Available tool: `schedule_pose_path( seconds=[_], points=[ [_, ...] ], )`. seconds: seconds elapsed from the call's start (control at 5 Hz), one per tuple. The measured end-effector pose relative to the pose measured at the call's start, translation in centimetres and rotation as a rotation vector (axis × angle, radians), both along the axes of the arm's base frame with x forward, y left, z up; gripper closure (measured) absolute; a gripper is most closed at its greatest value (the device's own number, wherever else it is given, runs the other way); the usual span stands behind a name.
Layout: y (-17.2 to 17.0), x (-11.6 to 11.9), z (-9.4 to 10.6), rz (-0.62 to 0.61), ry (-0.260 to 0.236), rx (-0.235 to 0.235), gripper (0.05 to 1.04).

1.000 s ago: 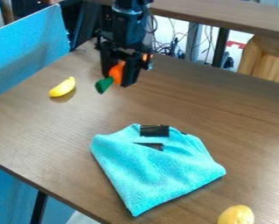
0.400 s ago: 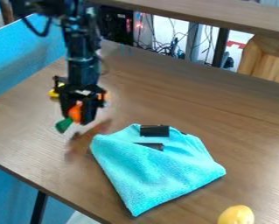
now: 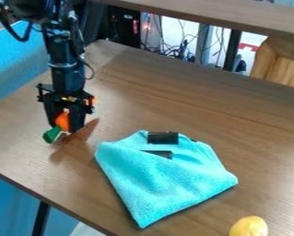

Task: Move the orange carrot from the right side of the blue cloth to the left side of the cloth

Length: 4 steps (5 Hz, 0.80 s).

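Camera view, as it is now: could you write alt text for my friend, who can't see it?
A black robot gripper holds an orange toy with a green end over the left part of a brown table. A crumpled turquoise cloth lies near the middle, and a rounded yellow object sits at the bottom right edge.

A black robot arm (image 3: 66, 53) comes down past the desk's (image 3: 192, 97) far left corner, nearly upright. Its hand (image 3: 64, 129) hangs over the desk, toward the left edge, both fingers (image 3: 77, 119) pointing down, slightly apart.
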State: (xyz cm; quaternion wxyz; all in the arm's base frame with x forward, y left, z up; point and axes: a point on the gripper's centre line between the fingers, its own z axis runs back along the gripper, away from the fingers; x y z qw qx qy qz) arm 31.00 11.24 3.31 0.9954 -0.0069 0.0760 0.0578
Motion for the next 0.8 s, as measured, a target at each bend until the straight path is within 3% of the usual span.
schedule_pose_path(
  seconds=[0.2, 0.4, 0.6, 0.8],
  points=[
    [0.1, -0.4, -0.1, 0.013, 0.023, 0.011, 0.466],
    [0.2, -1.1, -1.0, 0.031, 0.086, 0.016, 0.397],
    [0.8, -1.0, -1.2, 0.051, 0.139, 0.041, 0.114],
    [0.7, -0.7, -1.2, 0.060, 0.127, 0.045, 0.077]
  ],
)
